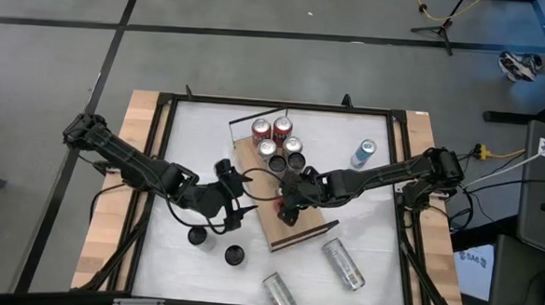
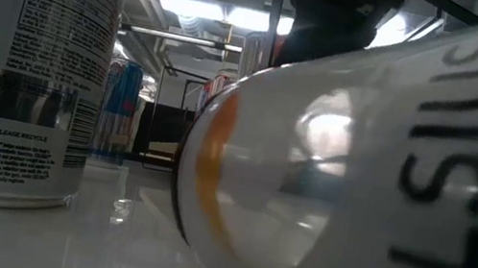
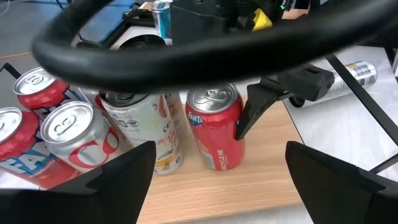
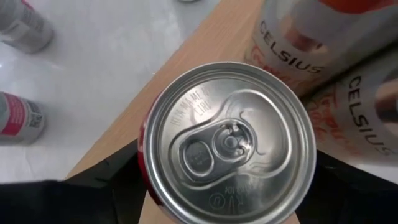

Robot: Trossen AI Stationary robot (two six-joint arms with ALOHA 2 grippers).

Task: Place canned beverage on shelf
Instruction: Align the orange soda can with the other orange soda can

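right gripper (image 1: 287,202) reaches low over shelf (image 1: 308,231), fingers clamping upright red can (image 4: 227,149); left gripper (image 1: 235,211) beside shelf, fingers spread, empty; low view blocked by lying can (image 2: 370,166).

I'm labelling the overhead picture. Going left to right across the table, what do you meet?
Left gripper → cluster of upright cans on the shelf → right gripper on a red can → lying silver can → blue can.

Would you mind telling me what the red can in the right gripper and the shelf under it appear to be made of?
The red can looks like aluminium: a bright brushed-metal top with a stamped pull tab, and a glossy red printed wall. The shelf looks like light-brown wood or wood laminate, matte, with faint grain; which of the two is unclear. The right gripper closes around the can on the shelf.
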